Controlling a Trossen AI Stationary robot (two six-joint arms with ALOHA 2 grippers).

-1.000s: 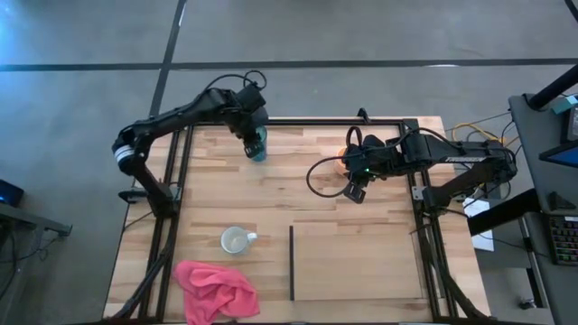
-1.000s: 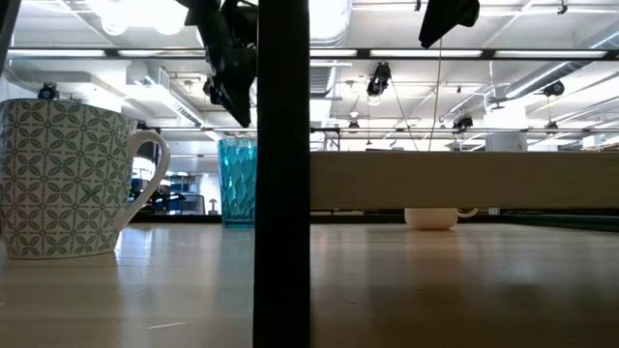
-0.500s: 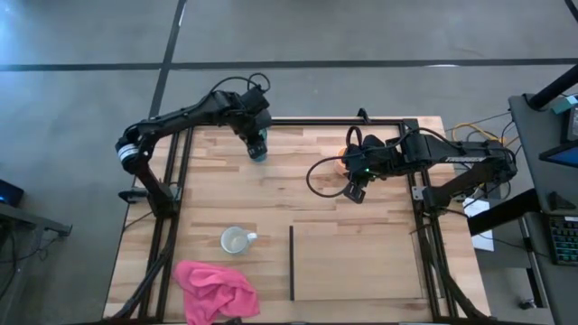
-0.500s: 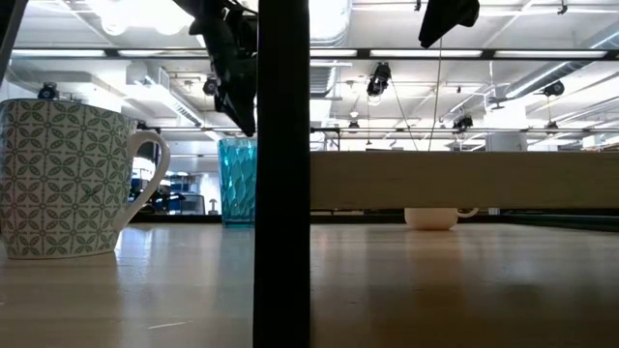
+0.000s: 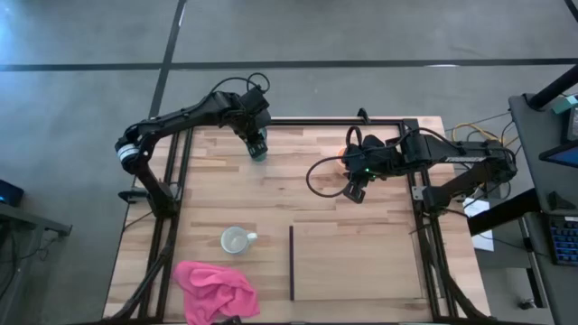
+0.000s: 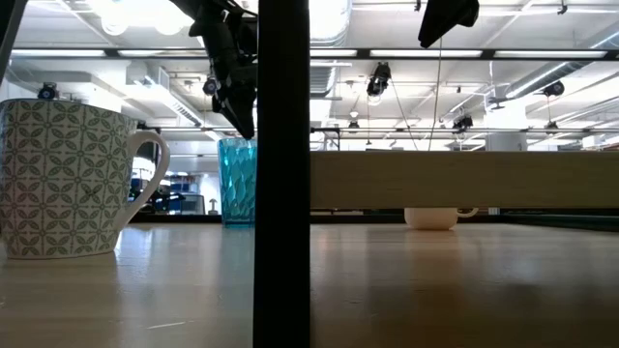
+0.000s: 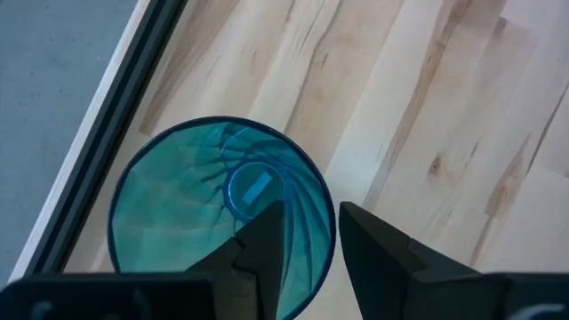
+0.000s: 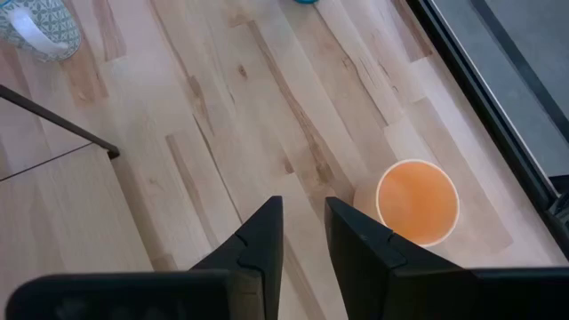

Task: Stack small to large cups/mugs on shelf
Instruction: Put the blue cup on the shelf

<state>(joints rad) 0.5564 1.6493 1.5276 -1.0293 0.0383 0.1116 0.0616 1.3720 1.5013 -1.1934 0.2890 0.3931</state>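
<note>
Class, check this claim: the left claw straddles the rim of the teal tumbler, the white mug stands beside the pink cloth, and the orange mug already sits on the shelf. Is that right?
One part is wrong. The orange mug is not on the shelf; the high view shows it on the tabletop at the far side, near the right claw. The left claw does straddle the tumbler rim, and the white mug stands near the cloth.

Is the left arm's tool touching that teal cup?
Cannot tell. In the left wrist view the left tool straddles the teal cup's rim, one finger inside, one outside; contact isn't plain.
</note>
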